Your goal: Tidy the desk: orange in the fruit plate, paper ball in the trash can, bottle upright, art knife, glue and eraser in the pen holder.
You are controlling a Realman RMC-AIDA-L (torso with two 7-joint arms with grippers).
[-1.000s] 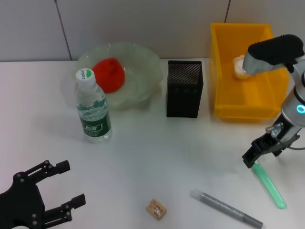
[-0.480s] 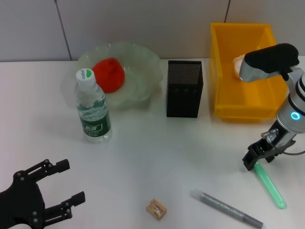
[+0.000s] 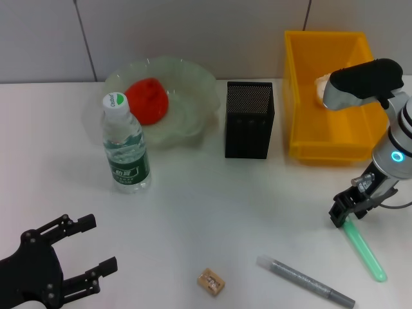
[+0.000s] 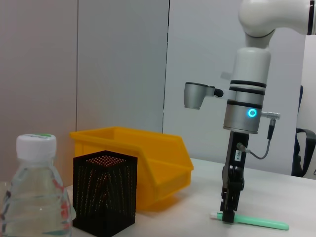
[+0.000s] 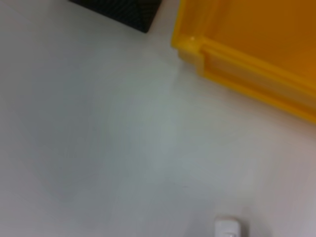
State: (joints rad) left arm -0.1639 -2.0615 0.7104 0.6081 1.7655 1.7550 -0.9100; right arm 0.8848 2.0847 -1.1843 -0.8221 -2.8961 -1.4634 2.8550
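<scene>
The right gripper (image 3: 343,214) is set low at the far end of the green glue (image 3: 364,249), its jaws still closing on that end for a lift to the pen holder (image 3: 249,120). The left gripper (image 3: 80,251) is parked at the near left edge, fingers apart. The orange (image 3: 147,100) lies in the plate (image 3: 193,80), the paper ball (image 3: 321,84) in the trash can (image 3: 302,96), the bottle (image 3: 125,144) upright. Open table is left between glue and holder; the knife (image 3: 305,280) and eraser (image 3: 211,281) lie near the front edge

Glossy yellow plastic trash can (image 3: 302,96), matt black metal-mesh pen holder (image 3: 249,120), translucent glassy fruit plate (image 3: 193,87), clear plastic bottle (image 3: 126,146).
</scene>
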